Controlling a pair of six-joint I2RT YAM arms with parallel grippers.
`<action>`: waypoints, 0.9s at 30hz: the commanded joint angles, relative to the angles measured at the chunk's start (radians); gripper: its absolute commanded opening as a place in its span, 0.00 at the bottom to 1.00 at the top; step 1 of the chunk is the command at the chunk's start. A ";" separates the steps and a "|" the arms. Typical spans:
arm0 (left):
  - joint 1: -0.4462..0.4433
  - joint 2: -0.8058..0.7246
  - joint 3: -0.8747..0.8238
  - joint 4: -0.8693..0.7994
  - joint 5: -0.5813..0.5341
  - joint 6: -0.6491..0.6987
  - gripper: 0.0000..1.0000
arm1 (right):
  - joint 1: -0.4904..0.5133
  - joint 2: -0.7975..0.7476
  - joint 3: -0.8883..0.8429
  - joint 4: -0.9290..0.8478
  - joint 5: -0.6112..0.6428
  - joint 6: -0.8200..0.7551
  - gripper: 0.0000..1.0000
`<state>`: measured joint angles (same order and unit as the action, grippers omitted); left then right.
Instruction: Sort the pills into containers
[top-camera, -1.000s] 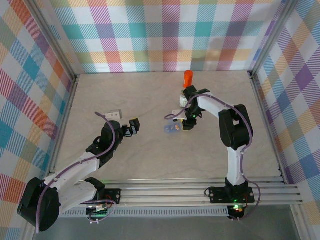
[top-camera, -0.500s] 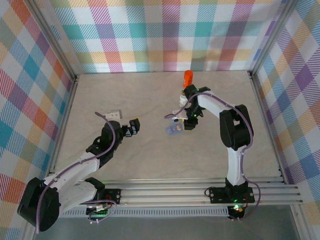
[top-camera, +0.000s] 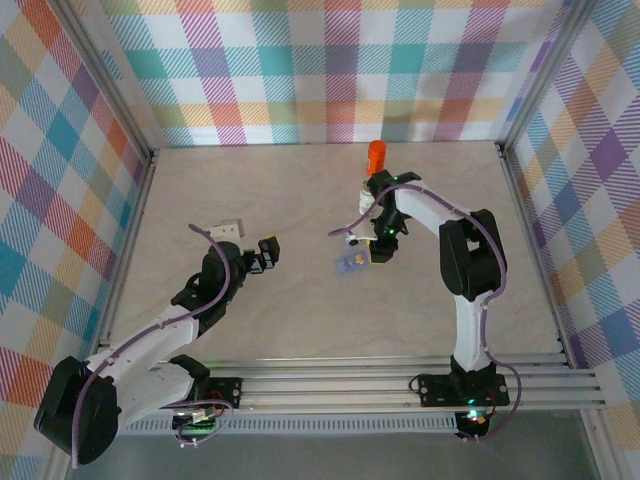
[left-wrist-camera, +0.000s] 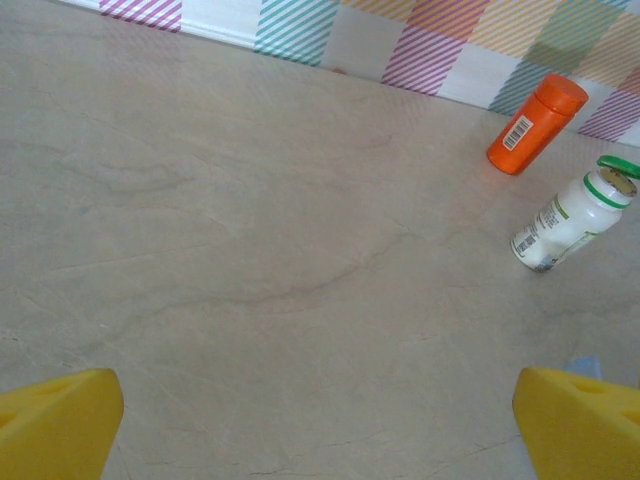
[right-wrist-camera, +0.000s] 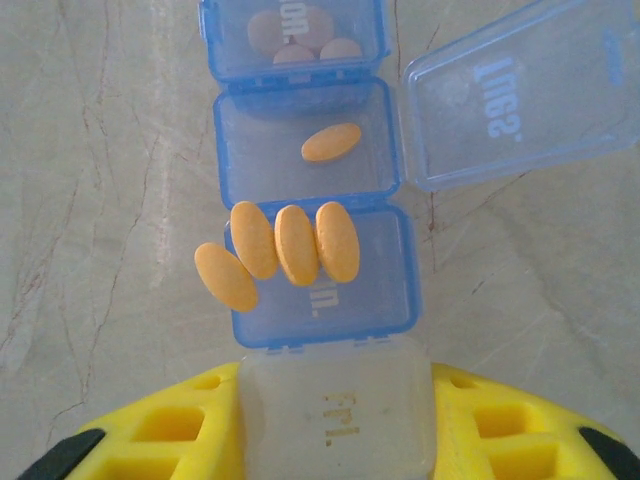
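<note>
Right wrist view: right gripper (right-wrist-camera: 335, 425) is closed on one end of the blue box (right-wrist-camera: 385, 275), long axis running straight away, four pills (right-wrist-camera: 295, 245) atop the adjacent lid.

Clock: top view, 12 o'clock is the back wall.
Free room: the bare pale stone-look table (top-camera: 300, 320) is open from 9 to 12 o'clock.
Left gripper (left-wrist-camera: 320, 440): its yellow fingers stand wide apart, with bare table ahead.
At 1 o'clock: the orange round plastic pill bottle (top-camera: 377, 155) by the back wall.
Just nearer: the whitish plastic bottle with a green cap (left-wrist-camera: 570, 222), under the right arm (top-camera: 430, 208).
Middle: the flat blue see-through pill box (top-camera: 350, 262), its near end pinched by the right gripper (right-wrist-camera: 335, 420).
On the box: four orange oval pills (right-wrist-camera: 275, 250) on a closed lid, and an open lid (right-wrist-camera: 510, 95) sticking out sideways.
At 9 o'clock: a little white flat piece (top-camera: 229, 229).
Edges: checked walls (top-camera: 330, 70) shut three sides.
</note>
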<state>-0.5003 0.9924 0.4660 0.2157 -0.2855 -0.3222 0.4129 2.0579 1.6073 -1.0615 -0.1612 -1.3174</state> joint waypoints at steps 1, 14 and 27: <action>0.008 -0.016 -0.004 0.027 0.001 -0.009 1.00 | 0.006 -0.028 0.029 -0.054 -0.040 0.000 0.34; 0.008 -0.014 -0.006 0.030 0.002 -0.015 1.00 | 0.010 -0.029 0.032 -0.077 -0.028 0.010 0.34; 0.008 -0.003 -0.006 0.037 0.009 -0.025 1.00 | 0.024 -0.063 0.041 -0.081 0.002 0.012 0.34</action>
<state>-0.5003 0.9920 0.4660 0.2157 -0.2844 -0.3275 0.4316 2.0457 1.6199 -1.1053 -0.1543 -1.3094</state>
